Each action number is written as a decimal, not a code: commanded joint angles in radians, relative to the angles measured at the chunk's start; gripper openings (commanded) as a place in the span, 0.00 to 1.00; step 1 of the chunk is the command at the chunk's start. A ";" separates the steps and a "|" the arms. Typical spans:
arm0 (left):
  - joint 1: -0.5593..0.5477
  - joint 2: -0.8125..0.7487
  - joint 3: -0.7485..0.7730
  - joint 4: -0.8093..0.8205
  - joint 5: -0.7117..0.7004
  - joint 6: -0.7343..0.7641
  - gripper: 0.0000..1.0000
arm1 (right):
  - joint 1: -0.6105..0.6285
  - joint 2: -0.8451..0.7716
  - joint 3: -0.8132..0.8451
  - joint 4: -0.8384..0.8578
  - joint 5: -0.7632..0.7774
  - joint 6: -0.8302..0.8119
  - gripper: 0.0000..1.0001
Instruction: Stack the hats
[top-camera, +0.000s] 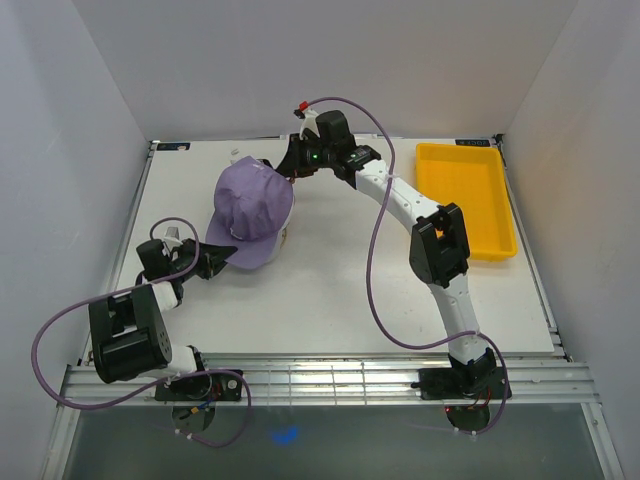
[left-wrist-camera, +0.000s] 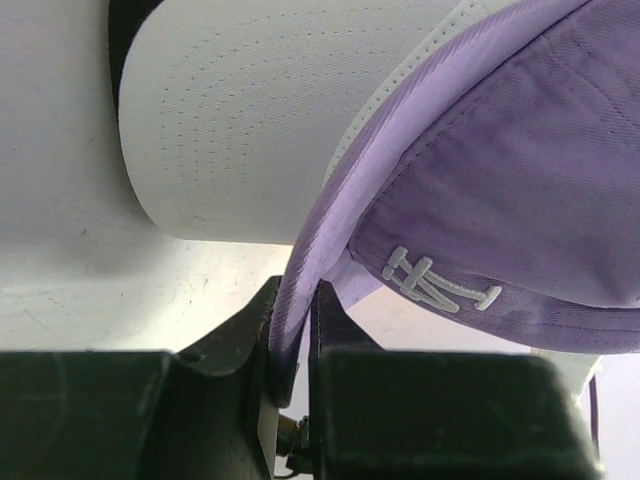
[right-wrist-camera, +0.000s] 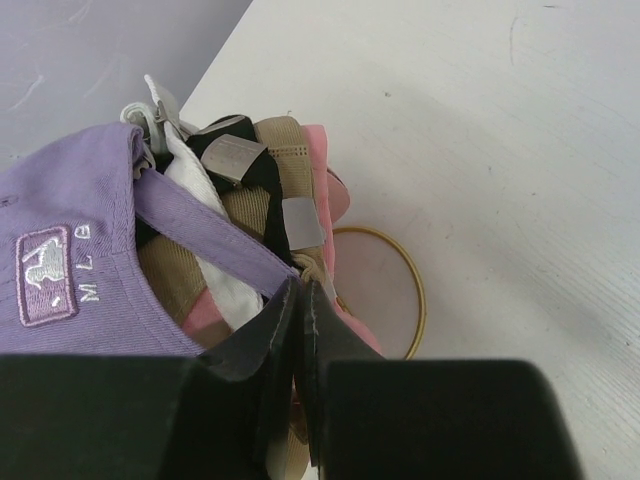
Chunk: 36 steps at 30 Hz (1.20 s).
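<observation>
- The stack (right-wrist-camera: 262, 205) worries us most. It is four caps nested under a purple one, left of centre on the table (top-camera: 400, 300). If either arm pulls sideways as it lets go, we judge the pile could tip or slide out of line.
- The purple cap (top-camera: 255, 200) sits on top, crown up, brim pointing toward the left arm. It is pinned at both ends, so if one arm lifts or retreats alone, the cap could be dragged off the pile.
- Its brim crosses the white cap (left-wrist-camera: 250, 130) at an angle in the left wrist view. Let go like that, it may settle crooked.
- The back strap is thin, and it could snag between the fingers and tug the cap backward.
- The right arm rises from its base, bends at the elbow beside the tray (top-camera: 465, 195), and reaches up and left to the rear of the pile.
- The left arm folds low near its base, its forearm pointing right toward the brim.
- The right gripper (right-wrist-camera: 300, 300) is clenched on the purple cap's strap — the other caps' straps lie just beyond it.
- The left gripper (left-wrist-camera: 295, 335) is clamped on the brim's edge — fabric fills the gap between its fingers.
</observation>
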 joint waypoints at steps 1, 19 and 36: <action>0.003 0.061 -0.097 -0.313 -0.364 0.088 0.19 | -0.039 0.144 -0.059 -0.332 0.139 -0.063 0.08; -0.004 0.092 -0.057 -0.381 -0.410 0.150 0.54 | -0.039 0.133 -0.112 -0.315 0.117 -0.061 0.08; -0.003 -0.034 -0.011 -0.502 -0.445 0.196 0.55 | -0.039 -0.022 -0.160 -0.217 0.169 -0.064 0.08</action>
